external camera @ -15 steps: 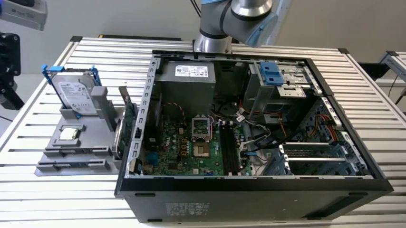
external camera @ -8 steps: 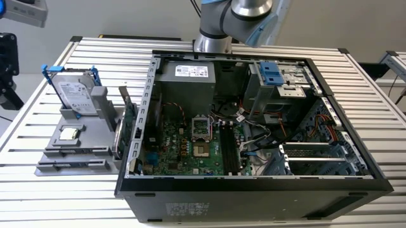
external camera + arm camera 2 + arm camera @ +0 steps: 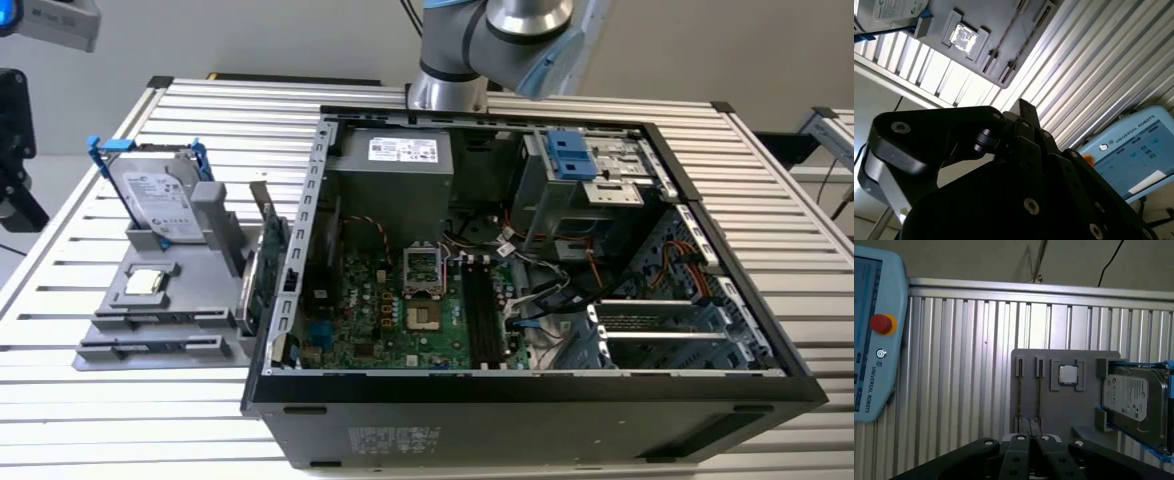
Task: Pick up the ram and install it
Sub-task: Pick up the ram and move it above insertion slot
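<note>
Two ram sticks stand edge-on as thin lines in the slots of a grey holder (image 3: 1054, 405): one ram stick (image 3: 1018, 390) and a second (image 3: 1039, 390) beside it. In the exterior view the holder (image 3: 160, 300) lies on the table at that view's left, with its ram slots (image 3: 150, 346) toward the front. My gripper (image 3: 1030, 426) hangs well above the table with its black fingers pressed together and nothing between them. In the first wrist view its tip lines up between the ends of the two sticks. The second wrist view has the gripper (image 3: 1023, 105) below the holder (image 3: 1004, 30).
The holder also carries a silver hard drive with blue brackets (image 3: 1134, 400) and a square processor (image 3: 1069, 374). A green circuit card (image 3: 271, 250) stands beside the open computer case (image 3: 534, 390). A teach pendant (image 3: 874, 340) hangs off the ribbed table's edge.
</note>
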Tool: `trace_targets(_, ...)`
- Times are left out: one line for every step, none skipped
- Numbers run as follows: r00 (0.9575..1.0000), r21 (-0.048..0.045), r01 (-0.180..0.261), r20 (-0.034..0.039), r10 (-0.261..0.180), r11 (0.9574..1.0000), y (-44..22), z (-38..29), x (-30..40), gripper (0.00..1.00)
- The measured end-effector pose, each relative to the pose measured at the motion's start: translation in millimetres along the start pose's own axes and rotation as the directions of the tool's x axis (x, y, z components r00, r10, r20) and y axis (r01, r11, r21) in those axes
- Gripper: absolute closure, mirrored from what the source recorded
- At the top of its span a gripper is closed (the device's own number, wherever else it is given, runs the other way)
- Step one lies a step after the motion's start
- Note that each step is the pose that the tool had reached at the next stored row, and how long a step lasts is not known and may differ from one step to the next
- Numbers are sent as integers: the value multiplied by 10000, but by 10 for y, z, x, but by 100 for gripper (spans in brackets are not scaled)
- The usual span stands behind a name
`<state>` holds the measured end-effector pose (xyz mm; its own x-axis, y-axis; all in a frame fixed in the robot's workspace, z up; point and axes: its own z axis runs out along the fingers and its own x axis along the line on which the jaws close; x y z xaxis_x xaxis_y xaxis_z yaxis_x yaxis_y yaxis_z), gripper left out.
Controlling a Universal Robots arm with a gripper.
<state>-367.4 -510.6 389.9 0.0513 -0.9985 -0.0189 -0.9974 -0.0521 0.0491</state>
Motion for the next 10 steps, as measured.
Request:
trace_targets(9999, -2, 120, -6, -120, 9999, 0, 0, 0, 100)
trace_targets(9997, -5, 233, -12, -233, 9997, 0, 0, 0, 100)
trace_targets(9994, -7, 349, -17, -349, 9994, 0, 0, 0, 100)
trace_targets(9989, -9, 461, -23, -461, 9989, 0, 0, 0, 100)
trace_targets(9984, -12, 569, -28, -569, 9984, 0, 0, 0, 100)
trace_targets(9978, -14, 670, -33, -670, 9978, 0, -1, 0, 100)
trace_targets(9971, -16, 760, -37, -760, 9971, 0, 0, 0, 100)
trace_targets(9964, -18, 845, -41, -845, 9964, 0, 0, 0, 100)
trace_targets(9957, -20, 923, -45, -924, 9957, 0, 0, 0, 100)
trace_targets(9950, -22, 997, -49, -997, 9950, 0, 0, 0, 100)
